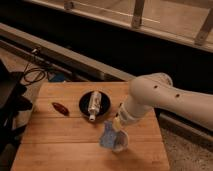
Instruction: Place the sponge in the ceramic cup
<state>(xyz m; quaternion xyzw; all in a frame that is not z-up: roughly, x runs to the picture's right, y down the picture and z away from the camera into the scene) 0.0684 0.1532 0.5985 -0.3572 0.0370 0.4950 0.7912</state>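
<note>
A pale ceramic cup (121, 143) stands on the wooden table (60, 145) near its front right. A light blue sponge (107, 137) hangs from the gripper over the cup's left side. My gripper (116, 123) comes down from the white arm (155, 95) on the right and hangs directly above the sponge and the cup's rim. A small yellowish patch shows at its tip.
A black bowl (84, 106) holding a white bottle (93, 105) lies at the table's middle, just left of the arm. A small reddish-brown object (60, 108) rests at the left. Black cables (32, 75) and dark gear lie beyond the left edge.
</note>
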